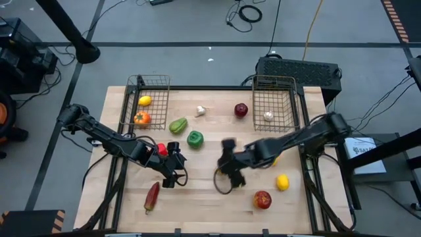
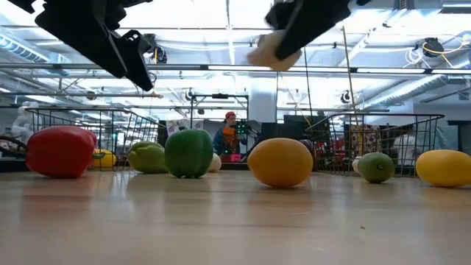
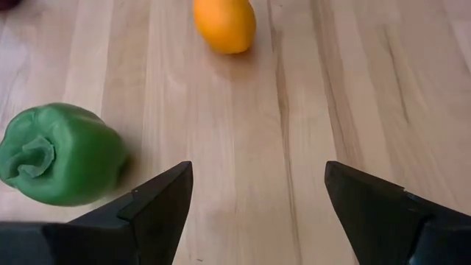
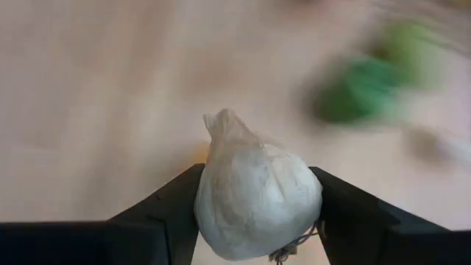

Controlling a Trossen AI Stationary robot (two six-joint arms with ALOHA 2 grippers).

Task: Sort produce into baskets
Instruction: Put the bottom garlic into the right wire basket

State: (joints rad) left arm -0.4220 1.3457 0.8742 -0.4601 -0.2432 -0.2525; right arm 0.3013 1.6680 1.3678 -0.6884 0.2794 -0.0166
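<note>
My right gripper (image 4: 257,221) is shut on a white garlic bulb (image 4: 257,195) above the table's middle. It also shows in the low view (image 2: 274,44). My left gripper (image 3: 254,195) is open and empty above bare wood, left of centre in the high view (image 1: 172,164). A green pepper (image 3: 59,154) lies beside its one finger. The left basket (image 1: 158,82) holds a lemon (image 1: 145,101) and an orange piece (image 1: 141,118). The right basket (image 1: 289,85) holds a white garlic (image 1: 268,116). My right gripper pinches the garlic bulb's two round sides (image 4: 210,199) between its two fingers. The bulb's pointed tip (image 4: 219,121) sticks out past the fingertips. The low view shows the garlic (image 2: 268,53) lifted well clear of the table.
Loose on the table are a green pepper, a green chayote, a white garlic (image 1: 200,110), a dark red apple (image 1: 241,110), a red piece (image 1: 161,149), a red chili (image 1: 152,195), a lemon (image 1: 282,182) and a red apple (image 1: 262,199).
</note>
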